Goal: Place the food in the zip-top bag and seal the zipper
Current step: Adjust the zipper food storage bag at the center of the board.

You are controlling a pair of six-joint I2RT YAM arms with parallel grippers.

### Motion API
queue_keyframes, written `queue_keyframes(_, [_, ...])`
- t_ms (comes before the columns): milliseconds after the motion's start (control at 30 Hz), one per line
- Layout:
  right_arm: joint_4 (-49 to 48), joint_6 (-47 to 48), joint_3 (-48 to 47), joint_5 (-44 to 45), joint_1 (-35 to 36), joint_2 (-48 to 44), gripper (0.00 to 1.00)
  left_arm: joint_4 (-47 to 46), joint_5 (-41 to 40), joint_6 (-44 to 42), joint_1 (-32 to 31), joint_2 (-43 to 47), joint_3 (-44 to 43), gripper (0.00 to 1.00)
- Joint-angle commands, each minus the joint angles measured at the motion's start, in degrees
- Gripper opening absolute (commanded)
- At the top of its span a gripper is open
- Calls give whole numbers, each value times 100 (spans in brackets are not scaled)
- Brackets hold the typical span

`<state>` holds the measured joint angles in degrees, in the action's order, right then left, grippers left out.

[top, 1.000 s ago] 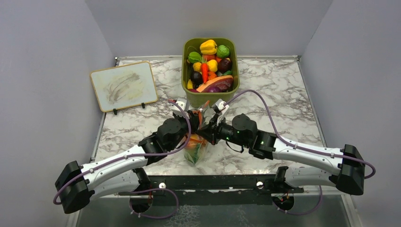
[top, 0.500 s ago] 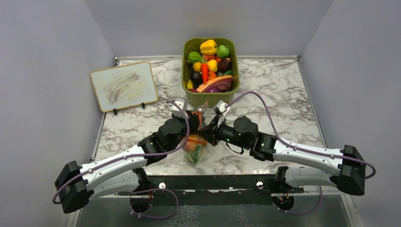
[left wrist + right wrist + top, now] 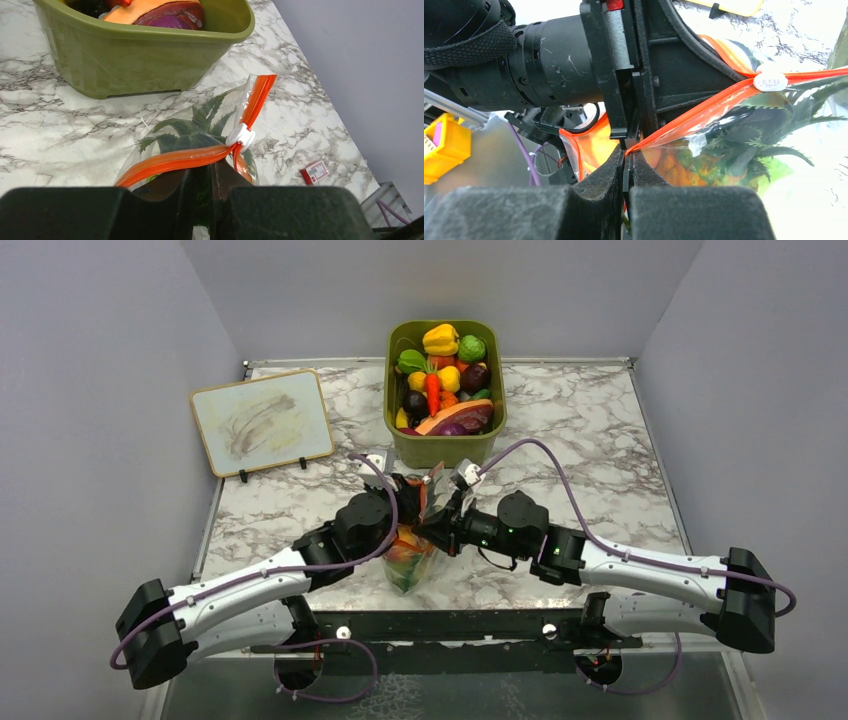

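From above, my left tool [image 3: 405,492] and right tool [image 3: 443,502] meet nose to nose over the middle of the desk [image 3: 600,470]. The zip-top bag [image 3: 410,562] trails toward 6 o'clock beneath them, and the olive bin [image 3: 445,447] stands at 12 o'clock. I hold the mouth from both sides so the food [image 3: 405,548] settles into the bottom, away from the seal.

On the left wrist view, my left tool is narrow, pinched on the zipper [image 3: 175,161]. The white slider [image 3: 241,136] sits at 2 o'clock from that pinch, where the strip bends upward. A leafy top [image 3: 200,125] shows through the film.

On the right wrist view, my right tool is clamped fully on the strip's end, close against the left one. An orange fruit [image 3: 669,165] lies just behind the film at 3 o'clock. I judge this grip is meant to stretch the strip taut; I cannot tell how much is sealed.
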<state>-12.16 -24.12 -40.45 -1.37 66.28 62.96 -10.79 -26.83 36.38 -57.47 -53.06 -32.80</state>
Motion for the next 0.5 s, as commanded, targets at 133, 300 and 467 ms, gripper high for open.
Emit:
queue_keyframes(133, [-491,124,34,-641,55,-4,1,186,-816,-271,-260,-1004,59,14])
queue_keyframes(300, [-378,186,53,-485,56,-63,1,407,-994,-236,-417,-1305,20,13])
queue_keyframes(467, [-116,215,-59,-48,59,-144,1,954,-513,-363,-423,-810,-633,21])
